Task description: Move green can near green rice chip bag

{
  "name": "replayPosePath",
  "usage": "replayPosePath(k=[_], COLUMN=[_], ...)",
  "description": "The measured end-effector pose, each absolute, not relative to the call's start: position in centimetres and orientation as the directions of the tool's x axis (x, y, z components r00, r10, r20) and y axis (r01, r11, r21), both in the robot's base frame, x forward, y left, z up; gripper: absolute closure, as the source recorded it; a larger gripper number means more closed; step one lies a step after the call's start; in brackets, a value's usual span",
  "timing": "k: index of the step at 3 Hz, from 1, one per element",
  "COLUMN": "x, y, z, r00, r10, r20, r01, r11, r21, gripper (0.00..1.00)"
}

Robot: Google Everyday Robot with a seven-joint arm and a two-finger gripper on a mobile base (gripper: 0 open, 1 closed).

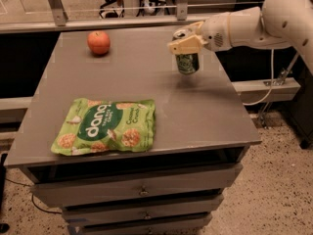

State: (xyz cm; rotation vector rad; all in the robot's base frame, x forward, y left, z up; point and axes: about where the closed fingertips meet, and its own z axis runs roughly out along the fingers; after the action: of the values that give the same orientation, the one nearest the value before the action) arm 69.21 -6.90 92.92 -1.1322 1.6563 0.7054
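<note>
The green can [188, 62] is dark green with a silver top and hangs a little above the grey table [210, 116] near its back right. My gripper [186, 43] comes in from the right and is shut on the can's upper part, holding it slightly tilted. The green rice chip bag [106, 126] lies flat near the table's front left edge, well to the left of and nearer than the can.
A red apple [99, 42] sits at the back left of the table. A metal rail [146, 13] runs behind the table. Drawers [142, 192] are below the tabletop. My white arm [264, 23] reaches in from the upper right.
</note>
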Motion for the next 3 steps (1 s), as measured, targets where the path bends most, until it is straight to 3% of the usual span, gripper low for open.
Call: replayPosePath(k=[1, 3], x=[64.4, 56.3], y=[-9.2, -11.1], z=[93.5, 92.6], r00=[-0.136, -0.137], r10=[-0.335, -0.215], r20=[-0.932, -0.967], r01=[-0.938, -0.962], r11=[0.347, 0.261], r21=[0.012, 0.078], gripper=[1.0, 1.0])
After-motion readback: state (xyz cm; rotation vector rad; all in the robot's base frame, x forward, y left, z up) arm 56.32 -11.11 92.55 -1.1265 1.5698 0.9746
